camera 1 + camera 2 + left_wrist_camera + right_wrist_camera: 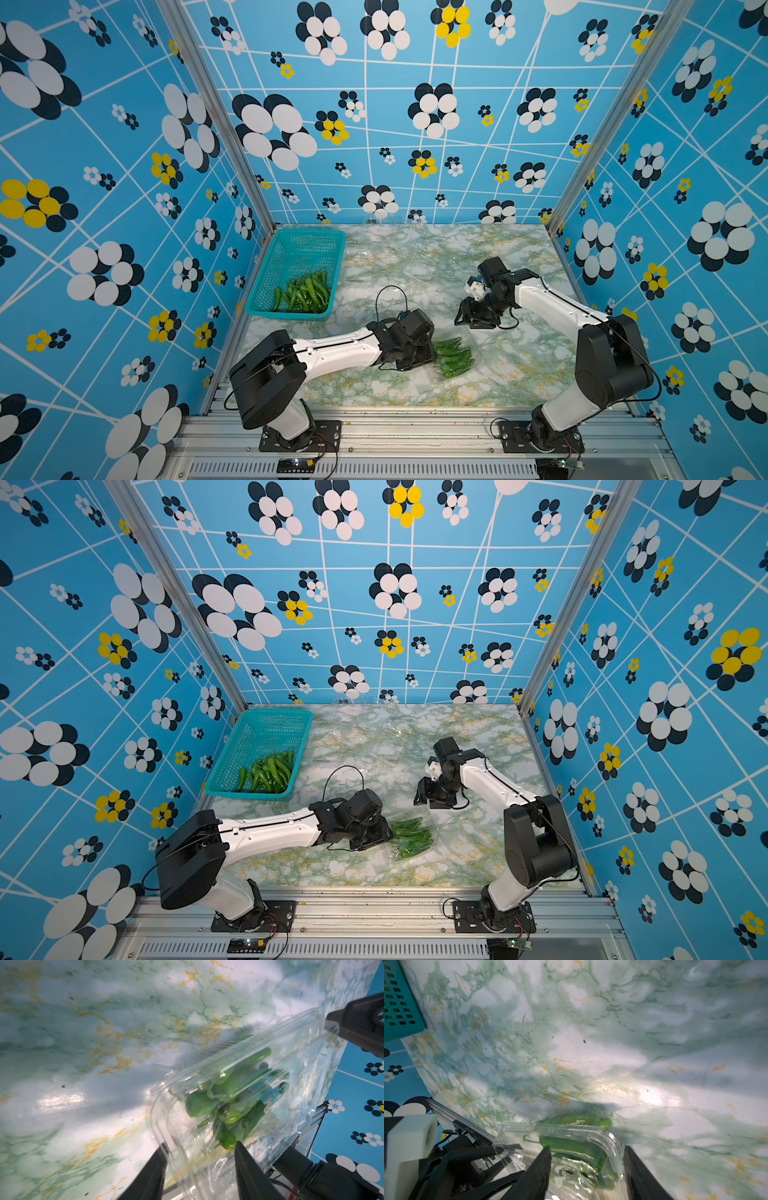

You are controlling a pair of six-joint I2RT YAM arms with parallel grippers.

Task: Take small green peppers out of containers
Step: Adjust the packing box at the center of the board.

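Observation:
A clear clamshell container (465, 376) full of small green peppers (453, 357) lies on the marble table, front middle in both top views. My left gripper (200, 1147) reaches it from the left. Its jaws stand apart, with the container's rim (158, 1118) running between them. My right gripper (585, 1149) comes from the far right, jaws apart, astride a corner of the same container (610, 1138). More peppers (305, 293) lie in the teal basket (266, 286). Whether either gripper presses on the plastic does not show.
Empty clear containers (419, 262) lie on the table's far middle, hard to make out against the marble. The teal basket (226, 771) stands at the far left against the wall. Patterned walls close off three sides, and an aluminium rail (415, 419) runs along the front.

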